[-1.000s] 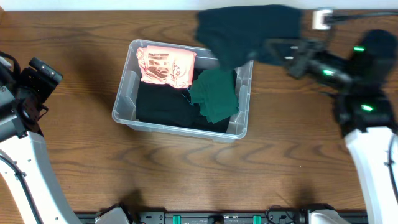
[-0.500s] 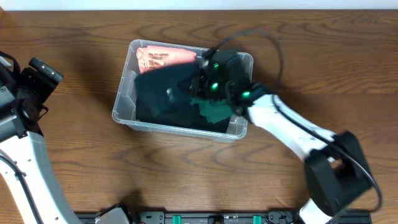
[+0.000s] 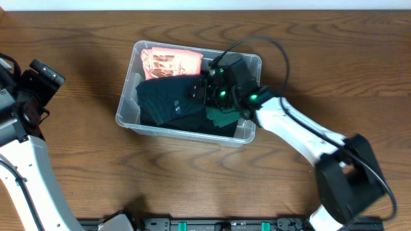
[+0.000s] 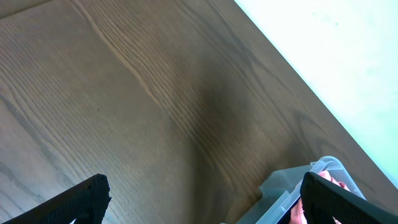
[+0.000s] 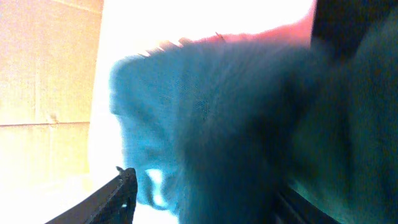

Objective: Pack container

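Note:
The clear plastic container stands at the table's middle. Inside it lie a pink printed garment at the back, a dark teal garment spread over the middle, and a green folded cloth at the right. My right gripper reaches down into the container over the dark teal garment. In the right wrist view its jaws stand apart, with the blurred teal cloth close in front of them. My left gripper hangs open at the far left, away from the container.
Bare brown wood surrounds the container on all sides. The right arm stretches from the front right across to the container's right end. A white wall edge shows past the table's back.
The right arm swung from the back right down into the container with the dark teal garment. The garment now lies spread in the container and the jaws have parted. The left arm stayed still.

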Available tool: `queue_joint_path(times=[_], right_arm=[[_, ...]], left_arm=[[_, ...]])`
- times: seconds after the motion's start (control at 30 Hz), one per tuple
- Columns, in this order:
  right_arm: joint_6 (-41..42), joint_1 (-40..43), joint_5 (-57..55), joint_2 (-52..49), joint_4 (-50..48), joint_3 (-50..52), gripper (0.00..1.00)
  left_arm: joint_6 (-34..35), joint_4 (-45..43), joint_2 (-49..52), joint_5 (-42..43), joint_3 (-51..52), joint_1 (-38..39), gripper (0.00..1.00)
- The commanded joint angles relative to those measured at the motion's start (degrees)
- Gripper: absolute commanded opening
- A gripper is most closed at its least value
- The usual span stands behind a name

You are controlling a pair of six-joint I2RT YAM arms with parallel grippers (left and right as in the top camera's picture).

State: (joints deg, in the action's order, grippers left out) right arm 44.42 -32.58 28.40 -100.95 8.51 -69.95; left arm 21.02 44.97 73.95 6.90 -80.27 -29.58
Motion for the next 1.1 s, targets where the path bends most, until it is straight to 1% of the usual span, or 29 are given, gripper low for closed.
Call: queue_joint_path(times=[0.0, 0.13, 0.23, 0.27, 0.33, 0.37, 0.4, 0.43, 0.73, 0.9, 1.07], right_arm=[[-11.0, 2.4, -2.5, 8.9, -0.6, -1.0, 0.62], [-19.7, 5.2, -4.7, 15.3, 1.8, -1.0, 0.66], [-27.8, 8.5, -7.7, 19.3, 5.1, -1.0, 0.76], [-31.7, 10.1, -7.6, 20.5, 6.4, -1.0, 0.79], [-36.9, 12.8, -7.6, 22.3, 8.4, -1.0, 0.86], [-38.9, 14.4, -7.6, 22.9, 9.2, -1.0, 0.89], [-39.7, 15.7, -7.6, 23.4, 9.8, -1.0, 0.98], [-39.8, 16.9, -7.6, 23.8, 10.1, -1.0, 0.99], [-39.8, 24.5, -7.6, 25.4, 9.7, -1.0, 0.99], [-39.8, 27.5, -14.6, 25.5, 14.7, -1.0, 0.99], [-39.8, 33.3, -16.6, 26.6, 12.3, -1.0, 0.99]], left_arm=[[0.1, 0.0, 0.1, -0.3, 0.2, -0.2, 0.98], [0.1, 0.0, 0.1, -0.3, 0.2, -0.2, 0.98], [0.1, 0.0, 0.1, -0.3, 0.2, -0.2, 0.98], [0.1, 0.0, 0.1, -0.3, 0.2, -0.2, 0.98], [0.1, 0.0, 0.1, -0.3, 0.2, -0.2, 0.98], [0.1, 0.0, 0.1, -0.3, 0.2, -0.2, 0.98], [0.1, 0.0, 0.1, -0.3, 0.2, -0.2, 0.98], [0.1, 0.0, 0.1, -0.3, 0.2, -0.2, 0.98], [0.1, 0.0, 0.1, -0.3, 0.2, -0.2, 0.98], [0.1, 0.0, 0.1, -0.3, 0.2, -0.2, 0.98], [0.1, 0.0, 0.1, -0.3, 0.2, -0.2, 0.98]])
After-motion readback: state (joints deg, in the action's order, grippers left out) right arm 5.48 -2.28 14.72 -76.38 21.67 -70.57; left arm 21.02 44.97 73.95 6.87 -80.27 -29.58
